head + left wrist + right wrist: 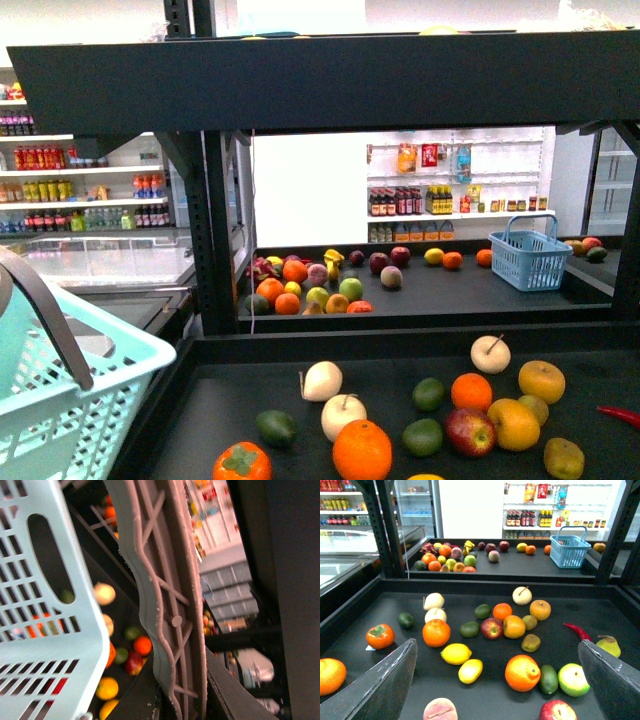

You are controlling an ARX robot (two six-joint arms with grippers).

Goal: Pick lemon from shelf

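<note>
While your right gripper (496, 642) hovers wide open over the shelf (495, 586), you have two yellow fruits below: one lemon (456, 653), a second lemon (470, 671) just beside it.

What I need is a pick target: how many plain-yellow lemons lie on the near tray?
2, both in the right wrist view: one lemon next to the large orange, the second lemon close beside the first, nearer the camera. Others may lie hidden off-frame.
</note>
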